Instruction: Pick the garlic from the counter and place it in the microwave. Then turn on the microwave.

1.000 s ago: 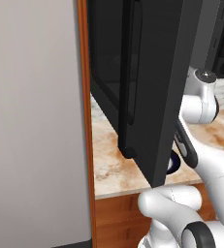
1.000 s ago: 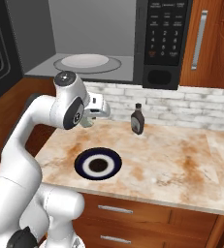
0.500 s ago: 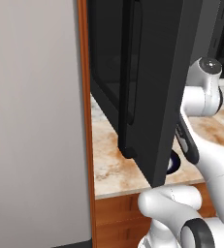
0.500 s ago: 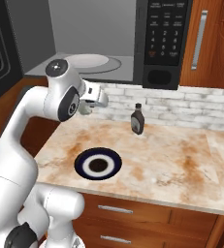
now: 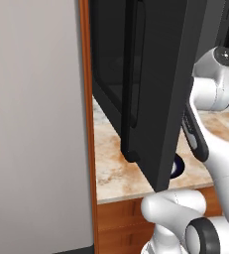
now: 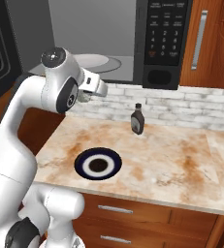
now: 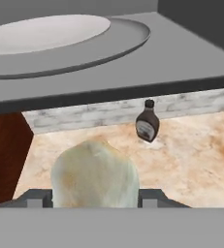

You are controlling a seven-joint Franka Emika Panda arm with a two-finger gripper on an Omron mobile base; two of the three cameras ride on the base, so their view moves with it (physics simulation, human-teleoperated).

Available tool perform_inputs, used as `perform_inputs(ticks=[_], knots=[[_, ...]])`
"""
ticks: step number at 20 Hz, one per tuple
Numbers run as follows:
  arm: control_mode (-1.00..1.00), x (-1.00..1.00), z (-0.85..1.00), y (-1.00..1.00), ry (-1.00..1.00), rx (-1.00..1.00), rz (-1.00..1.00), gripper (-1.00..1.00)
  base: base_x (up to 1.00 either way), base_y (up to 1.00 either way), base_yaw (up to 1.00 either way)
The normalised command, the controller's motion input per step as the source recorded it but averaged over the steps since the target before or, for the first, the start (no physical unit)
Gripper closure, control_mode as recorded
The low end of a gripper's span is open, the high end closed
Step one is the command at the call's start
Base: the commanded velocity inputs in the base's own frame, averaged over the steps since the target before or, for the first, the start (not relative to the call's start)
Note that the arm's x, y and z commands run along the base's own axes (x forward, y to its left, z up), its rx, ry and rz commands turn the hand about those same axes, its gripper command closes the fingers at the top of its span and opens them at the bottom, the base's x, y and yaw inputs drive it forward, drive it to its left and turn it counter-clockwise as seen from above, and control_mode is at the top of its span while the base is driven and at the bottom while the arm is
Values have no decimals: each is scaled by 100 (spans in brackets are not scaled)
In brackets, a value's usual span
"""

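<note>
A white-grey brick wall strip [image 6: 181, 104] crosses mid-frame in the right base view, a wooden cabinet door [image 6: 205, 43] at upper right, drawer fronts [image 6: 147, 225] along the bottom

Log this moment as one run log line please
phase: carrying | gripper: jaws shut on garlic, lifted off counter | microwave: door open, plate on turntable | bottle: upright by wall | garlic not yet inside

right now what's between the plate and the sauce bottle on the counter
Nothing: in the right base view, bare counter separates the plate and sauce bottle.
</note>
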Motion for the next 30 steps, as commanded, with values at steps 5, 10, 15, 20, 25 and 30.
perform_inputs(ticks=[5,10,15,20,25,30], knots=[[-100,0,46,4,-9,6,-2,100,0,0,0],[-100,3,42,3,-11,4,-2,100,0,0,0],[-100,11,31,5,-15,5,-3,100,0,0,0],[-100,23,19,6,-10,6,-4,100,0,0,0],[-100,30,6,5,-6,5,-2,100,0,0,0],[-100,29,13,5,0,2,0,100,0,0,0]])
